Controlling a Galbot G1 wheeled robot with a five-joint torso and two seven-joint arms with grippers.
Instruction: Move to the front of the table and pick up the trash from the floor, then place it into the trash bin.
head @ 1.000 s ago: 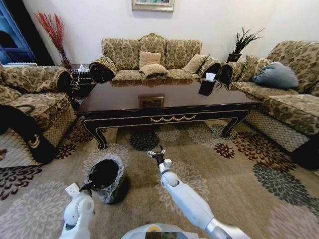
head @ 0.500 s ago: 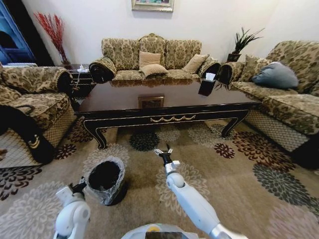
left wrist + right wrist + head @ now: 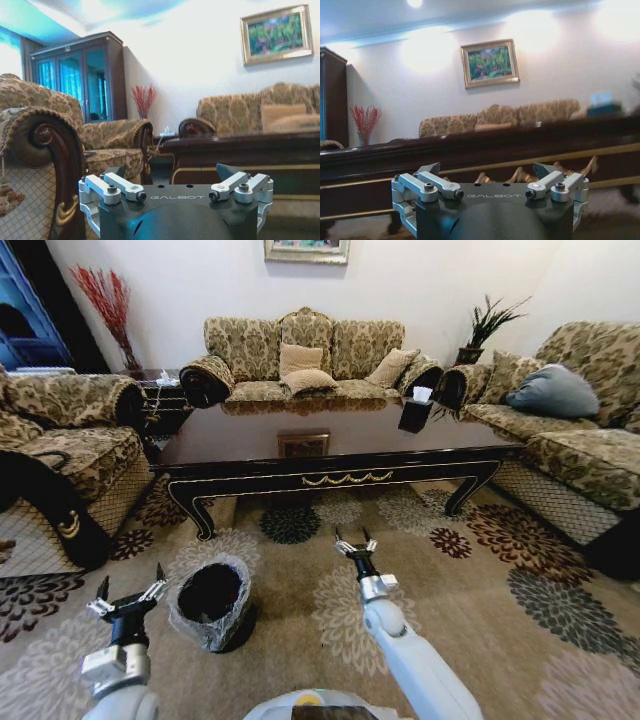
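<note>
The dark glossy table [image 3: 240, 445] stands ahead of me across the patterned carpet. The round black trash bin [image 3: 212, 600], lined with a clear bag, sits on the carpet at my near left. My left gripper [image 3: 130, 585] is open, held up just left of the bin with nothing in it. My right gripper [image 3: 353, 536] is open and empty, pointing at the table's front edge. The wrist views show the left gripper [image 3: 171, 170] and the right gripper [image 3: 487, 167] with jaws spread, facing the table [image 3: 470, 145]. The trash is out of view.
Floral sofas ring the table: an armchair [image 3: 70, 440] on the left, a sofa [image 3: 310, 360] behind, another [image 3: 570, 430] on the right. A black tissue box [image 3: 414, 412] stands on the tabletop. Open carpet lies between me and the table.
The left gripper has moved left from the bin's rim and risen, now pointing forward. The right gripper has swung right and up, drawing back a little from the table.
</note>
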